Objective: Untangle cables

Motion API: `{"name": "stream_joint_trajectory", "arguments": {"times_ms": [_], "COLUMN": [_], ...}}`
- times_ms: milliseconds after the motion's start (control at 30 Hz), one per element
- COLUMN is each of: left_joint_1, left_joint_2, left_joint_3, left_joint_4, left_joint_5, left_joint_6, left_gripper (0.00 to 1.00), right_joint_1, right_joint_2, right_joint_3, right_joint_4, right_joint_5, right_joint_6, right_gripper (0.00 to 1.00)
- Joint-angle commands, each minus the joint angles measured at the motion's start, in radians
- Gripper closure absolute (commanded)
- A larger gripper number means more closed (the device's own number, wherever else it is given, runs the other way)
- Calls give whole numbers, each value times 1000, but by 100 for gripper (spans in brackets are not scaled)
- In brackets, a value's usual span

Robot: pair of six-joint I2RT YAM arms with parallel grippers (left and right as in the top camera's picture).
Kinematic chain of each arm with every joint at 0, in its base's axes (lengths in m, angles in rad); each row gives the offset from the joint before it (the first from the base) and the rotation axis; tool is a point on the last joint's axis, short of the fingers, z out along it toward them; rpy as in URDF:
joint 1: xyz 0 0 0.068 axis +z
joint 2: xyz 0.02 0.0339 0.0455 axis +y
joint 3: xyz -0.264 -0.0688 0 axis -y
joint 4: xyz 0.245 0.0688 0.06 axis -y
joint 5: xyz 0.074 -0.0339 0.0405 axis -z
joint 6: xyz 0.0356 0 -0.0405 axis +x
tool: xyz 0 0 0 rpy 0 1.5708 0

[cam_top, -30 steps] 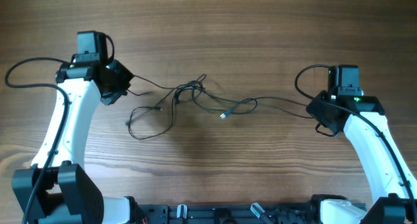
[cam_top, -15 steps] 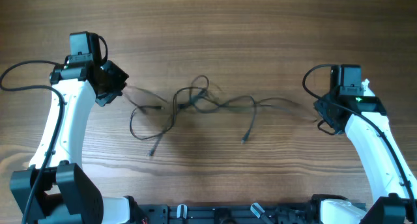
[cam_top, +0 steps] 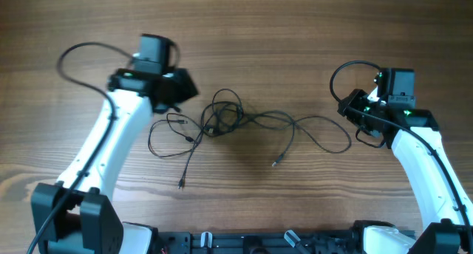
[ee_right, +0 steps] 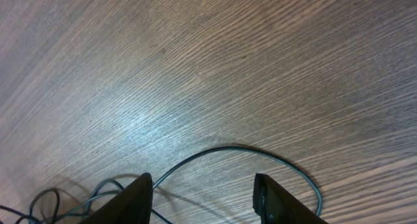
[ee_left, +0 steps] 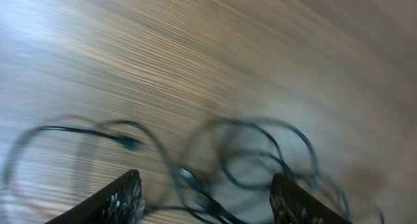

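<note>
Hovering spread, the left gripper is hanging near the leftmost loops. The cables are lying mid-counter as one loose tangle, two plug ends trailing nearward; cord count unclear. The right gripper is standing spread by the rightmost loop. Bare counter is stretching all around.

We see a robotics lab bench: left arm and right arm mounted at a wood-grain table.

left arm stretched toward centre, left gripper jaws apart; right arm bent, right gripper jaws apart.
</note>
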Motion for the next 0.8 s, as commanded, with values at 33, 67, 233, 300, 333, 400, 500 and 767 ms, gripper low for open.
{"name": "stream_joint_trajectory", "arguments": {"times_ms": [33,67,233,300,333,400,500,767], "left_joint_1": [-155,-187,-294,-333,-346,-367,-393,-375], "left_joint_2": [13,29,118,165,183,213,246,200], "left_joint_3": [-4,-4,-4,-4,-4,-4,-4,58], "left_joint_4": [21,25,51,68,76,91,113,124], "left_joint_5": [12,12,13,13,13,13,13,130], "left_joint_6": [67,67,67,66,66,66,66,66], "left_gripper": [35,35,35,36,37,40,50,96], "right_joint_1": [-3,-3,-3,-3,-3,-3,-3,-3], "right_joint_2": [-2,-2,-2,-2,-2,-2,-2,-2], "right_joint_3": [5,5,5,5,5,5,5,5], "right_joint_4": [-4,-4,-15,-20,-22,-24,-25,3], "right_joint_5": [-26,-26,-25,-25,-25,-25,-26,-179], "right_joint_6": [-20,-20,-21,-21,-21,-21,-21,-85], "right_gripper": [48,48,48,48,48,48,48,45]}}
